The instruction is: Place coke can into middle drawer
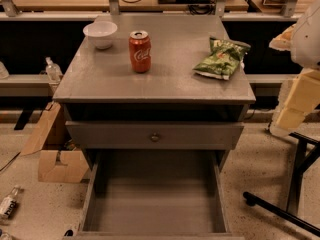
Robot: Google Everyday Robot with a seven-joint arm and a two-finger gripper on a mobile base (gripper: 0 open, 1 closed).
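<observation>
While coke can (140, 51) stands untouched, end effector (296, 103) far right

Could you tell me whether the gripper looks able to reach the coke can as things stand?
Probably yes. The gripper hangs beyond the cabinet's right edge, apart from the coke can, which stands upright with bare top around it. Only the low chip bag lies between them; passing above should clear it.

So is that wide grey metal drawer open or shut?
Open: the middle drawer shows its bare grey floor and side walls. The small red coke can stands on the cabinet top; the gripper is at the right edge.
</observation>
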